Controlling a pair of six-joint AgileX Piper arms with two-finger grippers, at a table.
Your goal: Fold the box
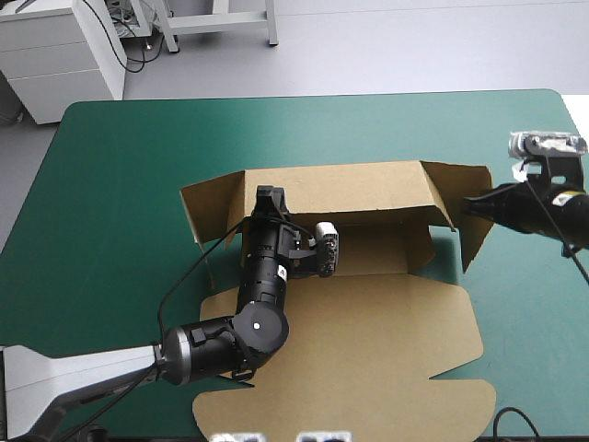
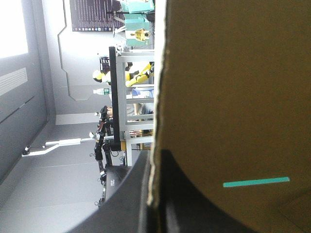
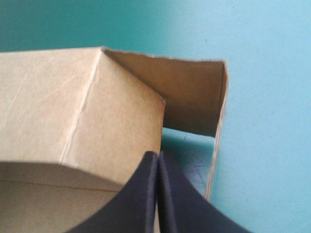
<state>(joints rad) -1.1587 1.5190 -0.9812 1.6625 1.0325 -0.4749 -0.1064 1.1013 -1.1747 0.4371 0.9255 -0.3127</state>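
Note:
The brown box [image 1: 368, 341] lies mid-table with its lid flat toward the near edge and its back wall [image 1: 350, 189] raised. My left gripper [image 1: 267, 198] reaches in over the lid and is shut on the left part of that wall. In the left wrist view the board [image 2: 233, 97] runs edge-on between the black fingers [image 2: 129, 199] of the left gripper [image 2: 154, 155]. My right gripper [image 1: 465, 207] is at the box's right end, shut on nothing. Beyond the right gripper [image 3: 158, 154], a side flap [image 3: 194, 97] stands angled outward.
The teal-green cover [image 1: 110, 184] lies bare to the left of the box, along the far edge and at the right [image 3: 272, 121]. A left side flap [image 1: 212, 207] stands up at the box's far-left corner. A white cabinet [image 1: 55, 55] stands beyond the table's far-left corner.

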